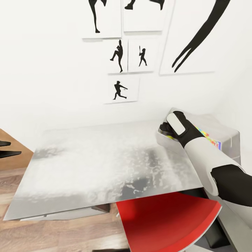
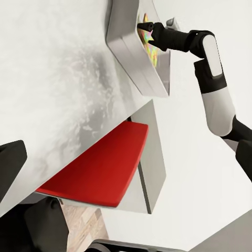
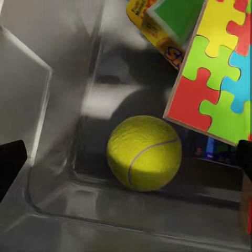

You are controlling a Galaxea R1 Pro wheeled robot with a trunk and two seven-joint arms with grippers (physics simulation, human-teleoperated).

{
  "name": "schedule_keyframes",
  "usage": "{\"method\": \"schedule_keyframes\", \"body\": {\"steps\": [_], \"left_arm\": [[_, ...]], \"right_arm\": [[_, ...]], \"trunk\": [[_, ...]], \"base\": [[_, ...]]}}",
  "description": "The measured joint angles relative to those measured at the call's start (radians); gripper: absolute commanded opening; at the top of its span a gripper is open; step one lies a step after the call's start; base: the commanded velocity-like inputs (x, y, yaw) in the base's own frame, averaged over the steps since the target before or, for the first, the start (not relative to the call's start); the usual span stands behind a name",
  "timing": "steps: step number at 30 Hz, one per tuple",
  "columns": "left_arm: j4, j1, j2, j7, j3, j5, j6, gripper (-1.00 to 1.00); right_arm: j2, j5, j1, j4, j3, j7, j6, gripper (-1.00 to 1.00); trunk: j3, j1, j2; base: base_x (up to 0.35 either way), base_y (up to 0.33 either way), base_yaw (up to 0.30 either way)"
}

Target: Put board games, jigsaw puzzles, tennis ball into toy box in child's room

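Note:
The toy box (image 1: pixel 229 134) stands at the right end of the table (image 1: pixel 105 164). My right gripper (image 1: pixel 165 130) reaches down into it and is open. In the right wrist view the tennis ball (image 3: pixel 144 152) lies in a corner of the toy box (image 3: pixel 68 79), free between the spread fingertips (image 3: pixel 10 163). A jigsaw puzzle (image 3: pixel 218 68) leans beside the ball, over a yellow and green board game (image 3: pixel 168 26). The left wrist view shows the toy box (image 2: pixel 128 58) from the side with the right gripper (image 2: pixel 145 25) in it. My left gripper (image 2: pixel 29 197) is open and holds nothing.
A red chair seat (image 1: pixel 164 224) is tucked under the table's front edge, close under my right arm. The wall with black silhouette pictures (image 1: pixel 120 56) stands right behind the table. Wooden floor (image 1: pixel 10 182) shows to the left.

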Motion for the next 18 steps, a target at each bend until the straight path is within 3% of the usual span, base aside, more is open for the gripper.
{"method": "schedule_keyframes", "body": {"steps": [18], "left_arm": [[0.000, 0.000, 0.000, 0.000, 0.000, 0.000, 0.000, 1.00]], "right_arm": [[0.000, 0.000, 0.000, 0.000, 0.000, 0.000, 0.001, 1.00]], "trunk": [[0.030, 0.000, 0.000]], "base": [[0.000, 0.000, 0.000]]}}
